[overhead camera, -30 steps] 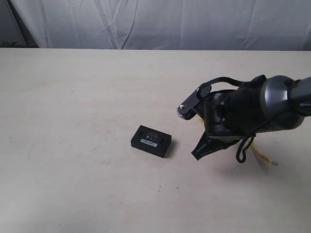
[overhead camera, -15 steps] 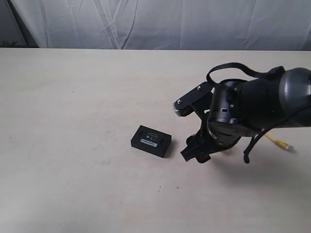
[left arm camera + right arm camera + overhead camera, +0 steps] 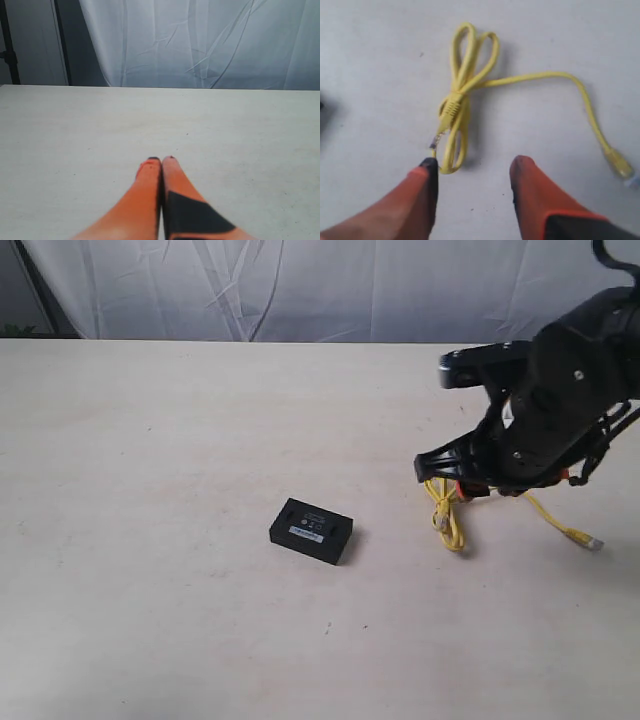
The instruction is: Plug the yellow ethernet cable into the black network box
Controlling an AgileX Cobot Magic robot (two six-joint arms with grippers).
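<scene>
While above cable point(image 3: 457, 107), right end effector point(image 3: 475, 162)

No text, brand or number can be read in any of the views; a pale label strip point(image 3: 304, 533) is seen on the top face of the black network box point(image 3: 318, 527) in the exterior view, with faint small markings near it; the print on the strip and the markings are too small to be made out.
</scene>
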